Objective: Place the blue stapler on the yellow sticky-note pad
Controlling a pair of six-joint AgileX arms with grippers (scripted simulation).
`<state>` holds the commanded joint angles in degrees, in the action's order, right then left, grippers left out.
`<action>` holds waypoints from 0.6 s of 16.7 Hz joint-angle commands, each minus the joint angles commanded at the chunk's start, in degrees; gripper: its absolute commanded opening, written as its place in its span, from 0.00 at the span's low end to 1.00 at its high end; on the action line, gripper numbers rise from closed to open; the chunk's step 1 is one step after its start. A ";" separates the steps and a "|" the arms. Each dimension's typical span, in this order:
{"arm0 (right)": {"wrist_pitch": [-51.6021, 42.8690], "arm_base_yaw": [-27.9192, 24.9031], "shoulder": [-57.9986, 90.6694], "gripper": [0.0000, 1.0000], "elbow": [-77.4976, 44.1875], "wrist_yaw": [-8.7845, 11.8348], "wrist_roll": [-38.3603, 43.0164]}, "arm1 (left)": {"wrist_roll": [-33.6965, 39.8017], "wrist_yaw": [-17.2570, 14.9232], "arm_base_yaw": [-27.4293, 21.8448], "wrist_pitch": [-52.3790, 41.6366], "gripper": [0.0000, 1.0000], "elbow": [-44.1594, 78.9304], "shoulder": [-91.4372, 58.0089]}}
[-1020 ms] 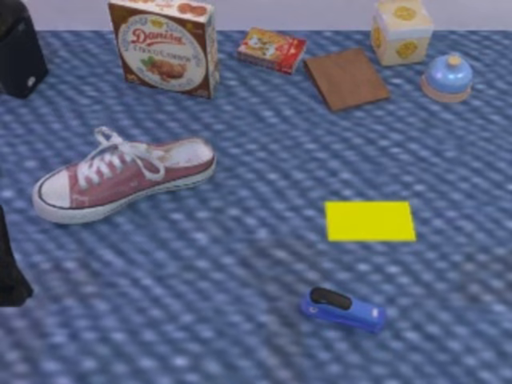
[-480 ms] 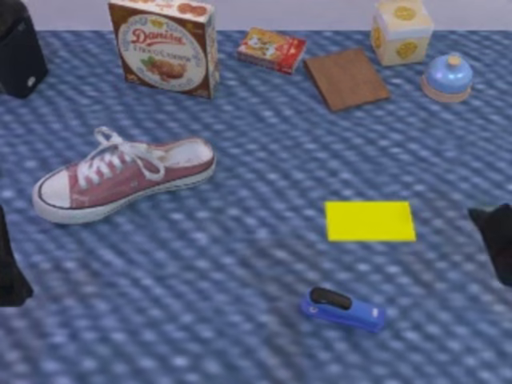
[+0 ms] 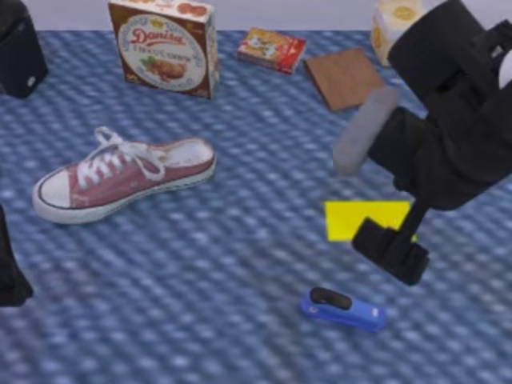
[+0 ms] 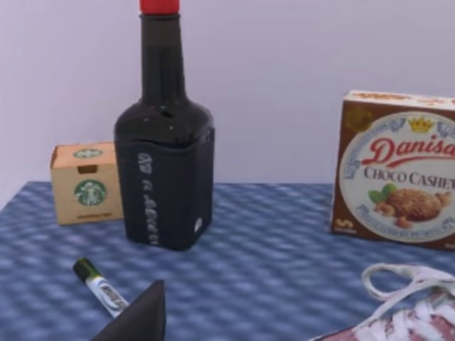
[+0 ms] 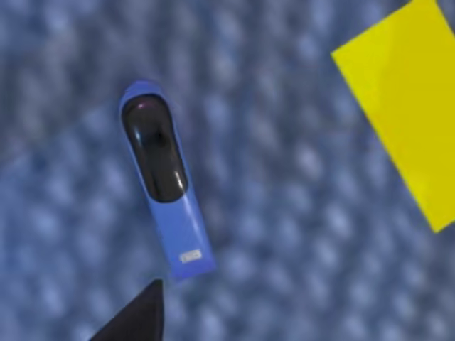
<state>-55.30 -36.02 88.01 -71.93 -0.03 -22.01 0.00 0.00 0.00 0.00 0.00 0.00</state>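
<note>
One right gripper (image 3: 392, 250) hovers at one o'clock of the small bright-blue stapler (image 3: 343, 310), overlapping the flat yellow sticky-note pad (image 3: 364, 218); finger spread unclear.

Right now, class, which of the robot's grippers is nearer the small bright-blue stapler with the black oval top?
Right. The right gripper hangs over the yellow pad's edge, just beyond the blue stapler. The left gripper sits at the table's far left edge.
</note>
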 joint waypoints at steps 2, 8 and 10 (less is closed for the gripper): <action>-4.61 -3.04 7.34 1.00 -5.99 0.02 -1.86 | 0.00 0.00 0.00 0.00 1.00 0.00 0.00; -13.46 -8.86 21.44 1.00 -17.55 0.03 -5.43 | 0.00 0.00 0.00 0.00 1.00 0.00 0.00; -14.41 -9.48 22.96 1.00 -18.80 0.02 -5.82 | 0.00 0.00 0.00 0.00 1.00 0.00 0.00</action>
<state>-69.72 -45.51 110.97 -90.72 -0.01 -27.82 0.00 0.00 0.00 0.00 0.00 0.00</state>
